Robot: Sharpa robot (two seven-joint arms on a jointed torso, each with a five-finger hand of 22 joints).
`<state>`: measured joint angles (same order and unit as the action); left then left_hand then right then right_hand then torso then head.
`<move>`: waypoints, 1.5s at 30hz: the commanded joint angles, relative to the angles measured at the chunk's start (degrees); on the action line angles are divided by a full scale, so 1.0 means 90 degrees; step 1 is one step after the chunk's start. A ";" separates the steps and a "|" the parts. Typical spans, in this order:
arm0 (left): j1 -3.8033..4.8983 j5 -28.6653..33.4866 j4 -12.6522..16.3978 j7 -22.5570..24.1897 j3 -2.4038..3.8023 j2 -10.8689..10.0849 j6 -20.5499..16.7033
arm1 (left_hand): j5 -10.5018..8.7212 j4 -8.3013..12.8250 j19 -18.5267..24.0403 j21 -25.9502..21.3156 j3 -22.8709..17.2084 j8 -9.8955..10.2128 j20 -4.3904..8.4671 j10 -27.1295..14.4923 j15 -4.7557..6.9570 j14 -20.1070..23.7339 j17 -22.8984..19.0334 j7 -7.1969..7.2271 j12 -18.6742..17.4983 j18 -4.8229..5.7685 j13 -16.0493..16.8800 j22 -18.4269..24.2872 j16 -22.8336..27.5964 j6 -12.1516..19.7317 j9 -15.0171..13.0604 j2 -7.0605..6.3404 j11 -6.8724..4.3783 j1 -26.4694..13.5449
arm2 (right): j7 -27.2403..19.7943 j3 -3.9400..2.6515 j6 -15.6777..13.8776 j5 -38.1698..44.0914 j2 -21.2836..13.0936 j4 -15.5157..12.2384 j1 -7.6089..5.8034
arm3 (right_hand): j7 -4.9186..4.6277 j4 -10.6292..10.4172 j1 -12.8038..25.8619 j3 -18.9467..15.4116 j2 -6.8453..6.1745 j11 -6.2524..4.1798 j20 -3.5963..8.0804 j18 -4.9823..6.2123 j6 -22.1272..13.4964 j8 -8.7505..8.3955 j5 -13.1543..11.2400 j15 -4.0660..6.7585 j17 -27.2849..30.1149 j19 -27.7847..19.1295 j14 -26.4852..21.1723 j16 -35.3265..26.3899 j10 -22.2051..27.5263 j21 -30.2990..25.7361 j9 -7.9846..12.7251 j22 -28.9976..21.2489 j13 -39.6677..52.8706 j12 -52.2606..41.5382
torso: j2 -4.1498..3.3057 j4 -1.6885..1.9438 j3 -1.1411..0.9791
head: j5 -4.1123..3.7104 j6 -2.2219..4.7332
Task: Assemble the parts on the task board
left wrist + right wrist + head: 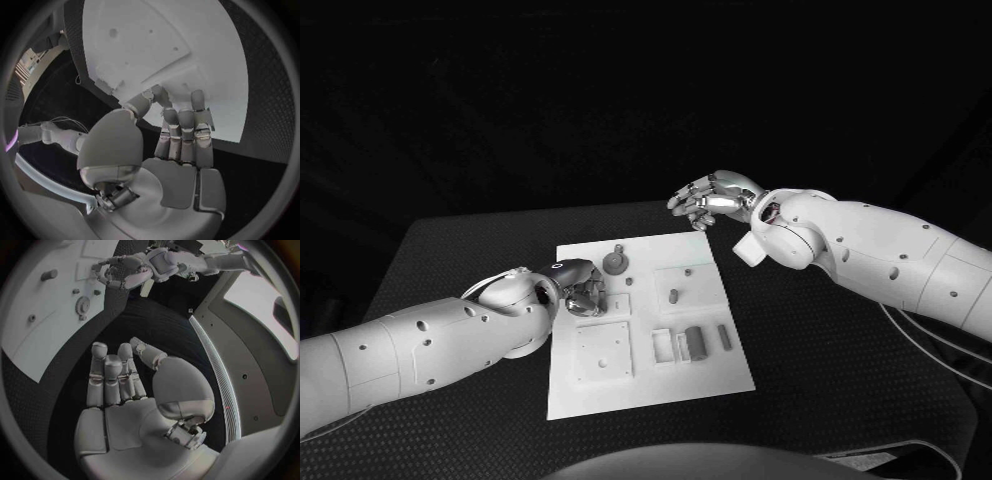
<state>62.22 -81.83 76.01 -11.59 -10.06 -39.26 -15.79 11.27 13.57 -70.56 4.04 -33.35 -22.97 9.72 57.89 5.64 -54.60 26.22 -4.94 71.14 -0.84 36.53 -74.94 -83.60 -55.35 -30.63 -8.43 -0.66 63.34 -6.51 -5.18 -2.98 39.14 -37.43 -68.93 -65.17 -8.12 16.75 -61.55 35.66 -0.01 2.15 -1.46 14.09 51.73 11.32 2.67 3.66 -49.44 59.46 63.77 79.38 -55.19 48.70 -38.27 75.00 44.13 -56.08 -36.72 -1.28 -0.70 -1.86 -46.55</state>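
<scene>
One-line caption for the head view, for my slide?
Left hand works at the task board's left edge; right hand hovers beyond its far corner.

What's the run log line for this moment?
left hand: at board's left edge, holding something | right hand: raised past far corner, holding nothing | gear: on board

Two white robot arms reach inward from opposite sides. The left arm comes in low, its elbow bent, ending in a silver left robot hand with fingers and thumb curled closed, holding something. The right arm angles in from higher up. The right robot hand is raised with fingers loosely curled, close together and empty.
</scene>
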 commanded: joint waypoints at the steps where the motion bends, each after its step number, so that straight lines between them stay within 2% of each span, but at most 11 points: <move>1: 0.0001 -0.0218 -0.0004 -0.0035 0.0004 0.0034 -0.0149 | 0.0141 0.0015 -0.0058 0.0002 -0.0061 -0.0030 -0.0006 0.0044 0.0121 -0.0083 0.0001 -0.0035 -0.0032 0.0094 -0.0011 -0.0052 0.0024 -0.0123 -0.0076 0.0146 -0.0047 0.0088 | -0.0071 -0.0003 0.0078 -0.0004 0.0000 -0.0008 0.0005 | -0.0035 0.0000 0.0067 -0.0012 -0.0012 -0.0012 0.0003 0.0102 0.0001 -0.0030 0.0024 0.0054 0.0007 0.0047 -0.0006 -0.0027 -0.0007 -0.0026 0.0008 0.0076 -0.0007 -0.0039 | -0.0001 -0.0001 -0.0002 | 0.0003 0.0001; 6: 0.0001 -0.0331 -0.0006 -0.0093 0.0003 0.0055 -0.0208 | 0.0288 0.0056 -0.0089 -0.0002 -0.0090 -0.0032 0.0004 0.0085 0.0138 -0.0120 -0.0001 -0.0024 -0.0055 0.0094 -0.0017 -0.0053 0.0039 -0.0157 -0.0109 0.0193 -0.0059 0.0107 | -0.0070 -0.0003 0.0074 -0.0005 -0.0003 -0.0009 0.0005 | -0.0035 -0.0001 0.0072 -0.0015 -0.0015 -0.0011 0.0002 0.0102 0.0002 -0.0030 0.0024 0.0054 0.0008 0.0047 -0.0006 -0.0027 -0.0007 -0.0026 0.0008 0.0076 -0.0008 -0.0039 | -0.0001 -0.0003 -0.0004 | 0.0004 0.0002; 11: 0.0001 -0.0379 -0.0010 -0.0161 0.0003 0.0071 -0.0198 | 0.0320 0.0062 -0.0109 -0.0001 -0.0089 -0.0038 0.0008 0.0108 0.0144 -0.0141 -0.0001 -0.0017 -0.0062 0.0094 -0.0018 -0.0053 0.0043 -0.0180 -0.0127 0.0200 -0.0065 0.0093 | -0.0070 -0.0003 0.0076 -0.0005 -0.0003 -0.0012 0.0005 | -0.0036 -0.0003 0.0079 -0.0018 -0.0018 -0.0011 0.0001 0.0102 0.0002 -0.0030 0.0024 0.0054 0.0008 0.0047 -0.0006 -0.0027 -0.0007 -0.0027 0.0008 0.0076 -0.0009 -0.0040 | -0.0001 -0.0004 -0.0004 | 0.0004 0.0007; 17: 0.0001 -0.0431 -0.0014 -0.0324 0.0003 0.0098 0.0047 | 0.0303 0.0056 -0.0122 -0.0004 -0.0078 -0.0035 0.0009 0.0122 0.0149 -0.0156 -0.0002 -0.0013 -0.0075 0.0094 -0.0021 -0.0051 0.0054 -0.0187 -0.0140 0.0188 -0.0069 0.0062 | -0.0071 -0.0003 0.0082 -0.0005 0.0003 0.0000 0.0008 | -0.0036 -0.0003 0.0083 -0.0020 -0.0019 -0.0011 0.0000 0.0102 0.0002 -0.0030 0.0024 0.0053 0.0008 0.0047 -0.0006 -0.0027 -0.0007 -0.0027 0.0009 0.0076 -0.0010 -0.0040 | -0.0001 -0.0006 -0.0005 | 0.0002 -0.0003; 33: 0.0001 -0.0451 -0.0004 -0.0426 0.0003 0.0120 0.0185 | 0.0208 -0.0046 -0.0138 -0.0017 -0.0034 -0.0008 0.0005 0.0147 0.0156 -0.0181 0.0002 0.0001 -0.0115 0.0094 -0.0021 -0.0039 0.0086 -0.0195 -0.0179 0.0106 -0.0081 -0.0085 | -0.0068 -0.0003 0.0088 -0.0007 -0.0002 0.0002 0.0011 | -0.0036 -0.0003 0.0094 -0.0025 -0.0025 -0.0010 -0.0001 0.0102 0.0001 -0.0031 0.0024 0.0053 0.0009 0.0048 -0.0006 -0.0027 -0.0006 -0.0028 0.0009 0.0076 -0.0012 -0.0042 | 0.0000 -0.0003 -0.0002 | -0.0007 -0.0015; 36: 0.0001 -0.0451 0.0001 -0.0447 0.0003 0.0128 0.0165 | 0.0147 -0.0100 -0.0147 -0.0016 -0.0012 0.0001 0.0010 0.0157 0.0161 -0.0190 0.0006 0.0007 -0.0123 0.0094 -0.0017 -0.0037 0.0093 -0.0201 -0.0194 0.0055 -0.0087 -0.0141 | -0.0069 -0.0003 0.0090 -0.0007 -0.0003 0.0000 0.0012 | -0.0036 -0.0004 0.0096 -0.0026 -0.0025 -0.0010 -0.0001 0.0102 0.0001 -0.0031 0.0024 0.0053 0.0009 0.0048 -0.0006 -0.0027 -0.0006 -0.0028 0.0009 0.0076 -0.0012 -0.0042 | 0.0000 -0.0001 -0.0002 | -0.0011 -0.0021; 38: 0.0001 -0.0451 0.0006 -0.0451 0.0003 0.0131 0.0145 | -0.0106 -0.0173 -0.0158 -0.0017 0.0007 0.0010 0.0022 0.0173 0.0170 -0.0204 0.0014 0.0019 -0.0134 0.0094 -0.0009 -0.0033 0.0101 -0.0219 -0.0217 -0.0006 -0.0098 -0.0188 | -0.0069 -0.0003 0.0090 -0.0007 -0.0002 0.0003 0.0013 | -0.0036 -0.0004 0.0097 -0.0026 -0.0026 -0.0010 -0.0001 0.0102 0.0001 -0.0031 0.0024 0.0053 0.0009 0.0048 -0.0006 -0.0027 -0.0006 -0.0028 0.0009 0.0076 -0.0012 -0.0042 | -0.0001 0.0000 -0.0003 | -0.0011 -0.0026; 45: 0.0001 -0.0450 0.0007 -0.0459 0.0003 0.0136 0.0096 | -0.0213 -0.0266 -0.0177 -0.0016 0.0008 0.0005 0.0029 0.0197 0.0183 -0.0225 0.0023 0.0035 -0.0143 0.0094 0.0000 -0.0026 0.0107 -0.0259 -0.0249 -0.0059 -0.0114 -0.0229 | -0.0070 -0.0003 0.0091 -0.0008 0.0002 0.0005 0.0013 | -0.0036 -0.0004 0.0101 -0.0028 -0.0027 -0.0010 -0.0001 0.0102 0.0001 -0.0032 0.0024 0.0053 0.0009 0.0048 -0.0006 -0.0027 -0.0006 -0.0028 0.0010 0.0076 -0.0013 -0.0043 | 0.0001 -0.0003 -0.0001 | -0.0009 -0.0027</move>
<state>62.28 -85.52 75.93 -15.38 -10.00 -38.19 -15.45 9.69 11.48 -71.69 4.04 -33.16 -22.92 10.03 59.32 6.32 -56.16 26.38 -3.89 70.06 -0.84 36.46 -74.91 -82.93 -56.40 -30.63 -8.59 -1.68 61.49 -6.52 -5.18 -2.96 39.13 -37.43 -68.86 -65.10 -7.98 16.75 -61.32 35.67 -0.23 2.15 -1.46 14.35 51.83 11.32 2.67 3.64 -49.44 59.46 63.75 79.38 -55.19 48.70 -38.27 75.00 44.10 -56.08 -36.72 -1.29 -0.71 -1.96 -46.78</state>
